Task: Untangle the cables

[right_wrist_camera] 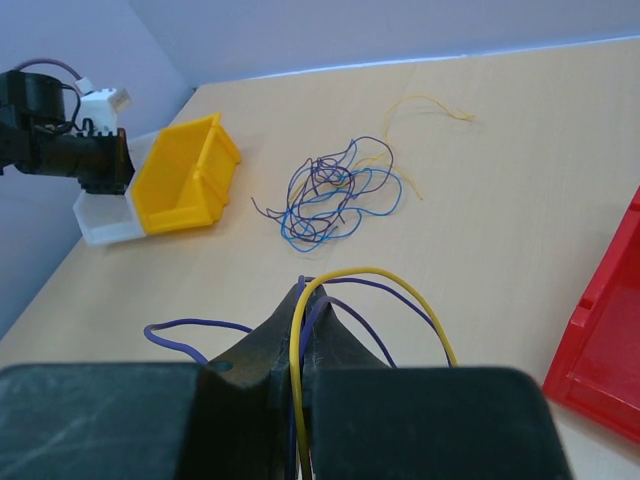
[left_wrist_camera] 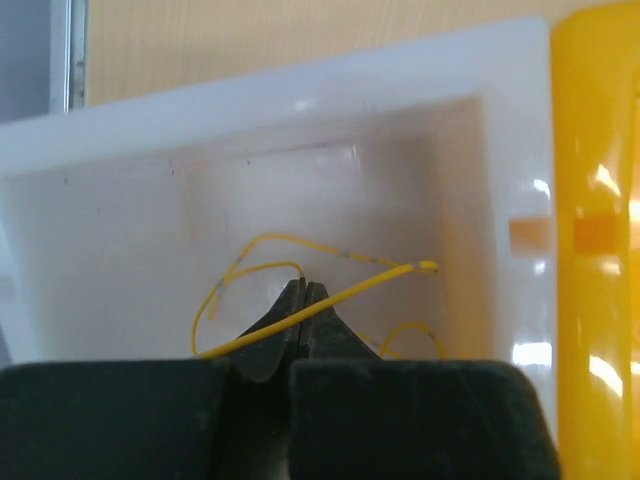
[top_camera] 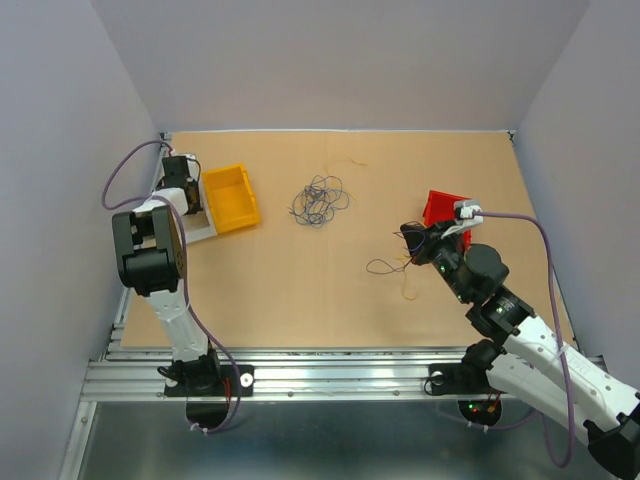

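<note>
Top view: high above 6 o'clock edge, looking down over whole table (top_camera: 300, 290). Left wrist: very close, facing white bin (left_wrist_camera: 300, 100). Right wrist: low, facing 11 o'clock; shares yellow bin (right_wrist_camera: 185, 180) and cables (right_wrist_camera: 330, 190) with top.

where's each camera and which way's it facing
top external: above and behind, down onto the table; both arms show
left wrist: on that wrist, into the white bin; left hand shut on yellow wire
right wrist: on that wrist, across the table to the cables; right hand shut on wires
shared: yellow bin in all three
</note>
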`<state>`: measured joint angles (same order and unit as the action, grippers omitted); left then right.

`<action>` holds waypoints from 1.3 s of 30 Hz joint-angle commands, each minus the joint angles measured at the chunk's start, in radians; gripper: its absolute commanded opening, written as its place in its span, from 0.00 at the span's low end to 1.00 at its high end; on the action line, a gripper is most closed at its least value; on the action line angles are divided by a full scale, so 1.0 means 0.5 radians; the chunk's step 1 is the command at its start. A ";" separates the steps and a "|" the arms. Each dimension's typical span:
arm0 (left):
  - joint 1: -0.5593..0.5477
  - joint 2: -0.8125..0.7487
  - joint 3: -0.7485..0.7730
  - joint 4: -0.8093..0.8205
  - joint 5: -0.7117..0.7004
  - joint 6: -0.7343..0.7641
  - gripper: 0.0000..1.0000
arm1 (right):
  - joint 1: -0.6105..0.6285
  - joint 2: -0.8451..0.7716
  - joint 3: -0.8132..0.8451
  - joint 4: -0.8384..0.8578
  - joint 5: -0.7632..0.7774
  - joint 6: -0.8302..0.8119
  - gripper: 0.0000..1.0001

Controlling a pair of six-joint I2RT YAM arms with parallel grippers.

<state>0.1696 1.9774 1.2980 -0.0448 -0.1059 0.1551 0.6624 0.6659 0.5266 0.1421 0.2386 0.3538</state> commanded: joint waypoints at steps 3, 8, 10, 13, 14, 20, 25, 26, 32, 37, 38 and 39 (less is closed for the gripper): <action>-0.008 -0.475 -0.172 0.080 0.015 0.000 0.09 | 0.013 0.085 0.039 0.102 0.017 -0.036 0.01; -0.032 -0.604 -0.258 0.191 -0.052 0.003 0.18 | 0.010 0.233 0.076 0.151 -0.017 -0.027 0.01; -0.038 -0.629 -0.283 0.212 -0.092 -0.006 0.22 | 0.013 0.273 0.085 0.179 -0.029 -0.023 0.01; -0.048 -0.706 -0.341 0.264 -0.083 -0.003 0.29 | 0.010 0.343 0.103 0.219 -0.045 -0.020 0.01; -0.051 -0.760 -0.362 0.283 -0.074 -0.003 0.34 | 0.013 0.383 0.106 0.231 -0.051 -0.020 0.01; -0.094 -1.012 -0.553 0.464 -0.055 0.024 0.71 | 0.010 0.564 0.140 0.381 -0.186 -0.039 0.01; -0.091 -0.878 -0.394 0.437 -0.098 0.037 0.75 | 0.013 0.687 0.198 0.406 -0.284 -0.030 0.01; -0.088 -0.780 -0.342 0.403 -0.104 0.037 0.75 | 0.013 0.693 0.202 0.412 -0.290 -0.030 0.01; -0.075 -0.476 -0.090 0.280 -0.135 0.030 0.69 | 0.013 0.672 0.183 0.418 -0.266 -0.033 0.01; 0.004 -0.326 0.030 0.182 -0.052 0.012 0.61 | 0.013 0.638 0.165 0.421 -0.244 -0.030 0.01; 0.014 -0.313 0.030 0.176 -0.046 0.006 0.59 | 0.013 0.629 0.162 0.418 -0.241 -0.030 0.01; 0.023 -0.301 0.030 0.173 -0.064 -0.003 0.58 | 0.010 0.623 0.159 0.421 -0.235 -0.030 0.01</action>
<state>0.1555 1.8309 1.2648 0.0681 -0.1394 0.1596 0.6624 1.0077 0.5510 0.2859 0.1158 0.3508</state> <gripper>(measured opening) 0.587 0.025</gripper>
